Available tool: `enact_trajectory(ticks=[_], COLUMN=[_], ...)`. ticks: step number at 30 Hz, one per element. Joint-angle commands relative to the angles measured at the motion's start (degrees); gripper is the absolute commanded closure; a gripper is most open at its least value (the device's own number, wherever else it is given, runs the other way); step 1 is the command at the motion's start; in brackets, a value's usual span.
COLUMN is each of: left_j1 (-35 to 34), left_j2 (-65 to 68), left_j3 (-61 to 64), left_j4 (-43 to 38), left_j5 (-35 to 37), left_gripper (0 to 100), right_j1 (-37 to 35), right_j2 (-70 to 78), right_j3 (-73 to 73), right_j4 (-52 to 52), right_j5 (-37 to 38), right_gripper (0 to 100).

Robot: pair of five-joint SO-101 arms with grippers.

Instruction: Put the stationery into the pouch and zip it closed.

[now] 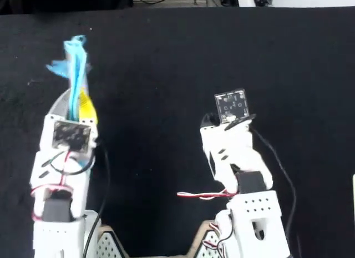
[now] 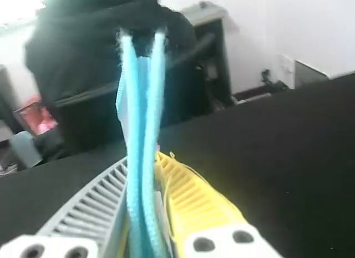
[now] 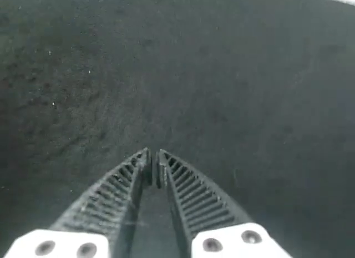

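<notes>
Where the high view looks down, the left gripper (image 1: 76, 97) holds the pouch (image 1: 76, 55) at the table's (image 1: 166, 58) far left. From the left wrist, its fingers (image 2: 194, 202) pinch the pouch thinly, so it may slip or twist. From the right wrist, the right gripper (image 3: 153, 168) is closed and empty.

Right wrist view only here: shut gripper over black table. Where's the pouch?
Observer: The left gripper is shut on the blue pouch, at the far left of the table in the high view.
Operator: How is it held?
Observer: Edge-on between the fingers, two blue edges side by side, sticking out past the fingertips.
Operator: How does my arm sit relative to it?
Observer: In the high view the right gripper sits mid-table, well apart from the pouch, on its right.
</notes>
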Motion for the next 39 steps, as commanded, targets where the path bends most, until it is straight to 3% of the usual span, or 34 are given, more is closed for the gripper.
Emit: enact_trajectory(ticks=[1, 5, 11, 17, 28, 32, 39], left_j1=[4.8, 10.9, 17.9, 18.7, 18.2, 16.2, 6.7], left_j2=[13.1, 30.3, 57.0, 73.1, 66.0, 60.7, 55.6], left_j3=[0.7, -2.7, -16.3, -26.9, -52.4, -56.5, -52.7], left_j4=[-14.8, -20.7, -20.8, -16.6, 21.5, 25.2, 25.9], left_j5=[-0.4, -0.3, 0.7, 13.8, 14.2, 10.1, 8.6], left_gripper=[97, 97, 97, 83, 83, 83, 83], right_j1=[1.2, 1.1, 1.0, 1.0, 1.0, 1.0, 1.0], right_j2=[-1.3, -1.3, -1.3, -1.3, -1.3, -1.3, -1.3], right_j3=[0.7, 2.8, 5.8, 5.9, 5.9, 6.0, 6.0], right_j4=[-3.6, -5.4, -9.8, -9.8, -9.8, -9.8, -9.7], right_j5=[-1.3, -1.2, -1.2, -1.2, -1.2, -1.2, -1.2], right_gripper=[98.3, 98.3, 98.3, 98.3, 98.3, 98.3, 98.3])
